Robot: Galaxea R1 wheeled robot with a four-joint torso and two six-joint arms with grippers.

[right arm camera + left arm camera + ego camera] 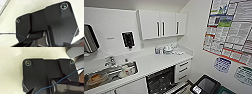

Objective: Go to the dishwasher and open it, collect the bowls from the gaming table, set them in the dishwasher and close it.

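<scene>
Lowered and jutting out under the counter (159, 63), the dishwasher (161, 81) door could be struck if it is approached carelessly; jaw state cannot be told, nor its place relative to them.

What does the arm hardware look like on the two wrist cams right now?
Both show a wide matte-black plate with round silver-ringed fittings at its corners and a dark jointed bar with a metal collar. A thin blue cable crosses the left wrist's plate; a thin dark cable runs beside the right one.
</scene>
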